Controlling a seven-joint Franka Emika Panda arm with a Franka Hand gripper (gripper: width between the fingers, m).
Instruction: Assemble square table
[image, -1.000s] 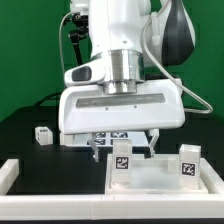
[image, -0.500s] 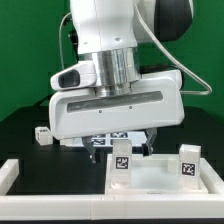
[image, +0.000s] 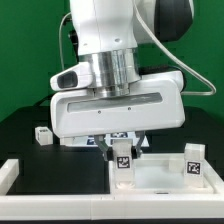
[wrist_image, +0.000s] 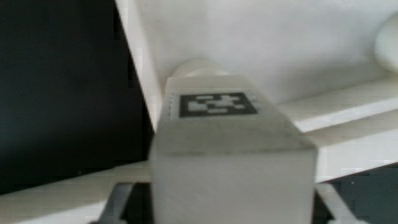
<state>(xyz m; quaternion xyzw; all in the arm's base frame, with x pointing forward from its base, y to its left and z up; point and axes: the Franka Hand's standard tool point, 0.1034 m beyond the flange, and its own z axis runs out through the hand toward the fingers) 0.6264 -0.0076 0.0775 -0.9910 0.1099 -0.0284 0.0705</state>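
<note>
The short white plastic leg (wrist_image: 222, 130) with a black-white tag stands upright near the front corner, on the exterior view's left, of the large white square plastic slab (image: 160, 178). A second tagged leg (image: 192, 166) stands to its right. The white two-finger gripper (image: 121, 148) points straight down, its dark fingers (wrist_image: 125, 205) pinching the first leg from both sides.

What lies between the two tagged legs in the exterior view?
Only bare white slab separates the gripped leg from the other leg, per the exterior view.

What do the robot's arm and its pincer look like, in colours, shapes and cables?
The arm is glossy white with a dark grey joint cover and a ribbed silver wrist ring. The pincer has a wide white box body and two dark fingers. White cables run beside the arm.
</note>
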